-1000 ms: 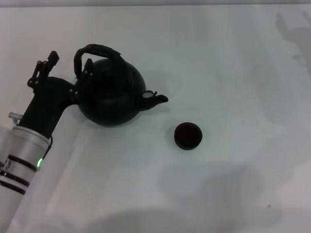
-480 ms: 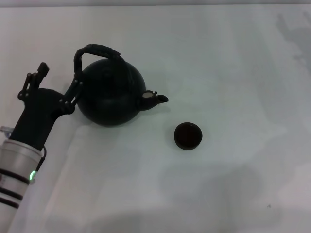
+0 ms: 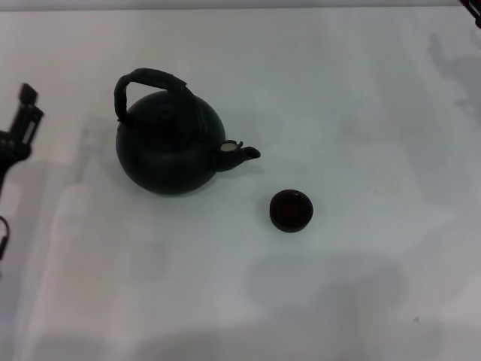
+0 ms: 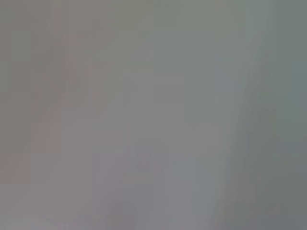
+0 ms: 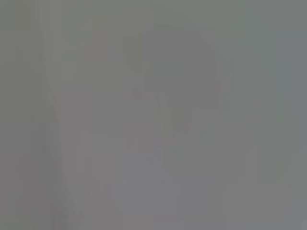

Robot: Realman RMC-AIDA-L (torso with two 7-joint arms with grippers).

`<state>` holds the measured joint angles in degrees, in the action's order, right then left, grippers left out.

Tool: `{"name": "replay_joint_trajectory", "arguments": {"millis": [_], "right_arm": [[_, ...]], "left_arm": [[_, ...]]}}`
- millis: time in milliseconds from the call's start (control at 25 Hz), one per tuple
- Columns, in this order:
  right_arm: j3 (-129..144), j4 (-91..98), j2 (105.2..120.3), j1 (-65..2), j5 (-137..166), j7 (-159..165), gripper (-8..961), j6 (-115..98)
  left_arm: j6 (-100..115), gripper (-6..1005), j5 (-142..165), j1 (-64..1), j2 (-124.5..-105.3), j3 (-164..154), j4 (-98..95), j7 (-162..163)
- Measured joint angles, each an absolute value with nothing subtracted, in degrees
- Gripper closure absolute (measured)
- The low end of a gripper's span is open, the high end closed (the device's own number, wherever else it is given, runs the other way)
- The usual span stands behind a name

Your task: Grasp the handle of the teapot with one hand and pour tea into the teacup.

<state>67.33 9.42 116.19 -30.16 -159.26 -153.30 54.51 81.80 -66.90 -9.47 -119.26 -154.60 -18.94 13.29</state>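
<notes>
The round matte black teapot stands upright on the white table, left of centre, with its short spout pointing right. Its dark arched handle rises over the top and nothing holds it. The tiny dark teacup stands to the right of the spout, nearer to me, apart from the pot. My left gripper shows only in part at the left edge, well clear of the pot. A dark sliver of my right gripper shows at the top right corner. Both wrist views show only blank grey.
The white table carries only the teapot and teacup. Faint grey shadows lie across its near part and its right side.
My left gripper has drawn back leftward from the teapot's side to the picture's edge. The teapot and teacup have not moved. A dark sliver has appeared at the top right corner.
</notes>
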Motion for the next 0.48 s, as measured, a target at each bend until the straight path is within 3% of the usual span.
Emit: {"name": "replay_joint_trajectory", "arguments": {"millis": [480], "right_arm": [[68.36,4.92,116.19,-26.31,-159.01,-147.30,127,61.70]], "left_arm": [[79.49,150,-74.09,-19.70,-119.02,-154.52,-8.59,16.55]]}}
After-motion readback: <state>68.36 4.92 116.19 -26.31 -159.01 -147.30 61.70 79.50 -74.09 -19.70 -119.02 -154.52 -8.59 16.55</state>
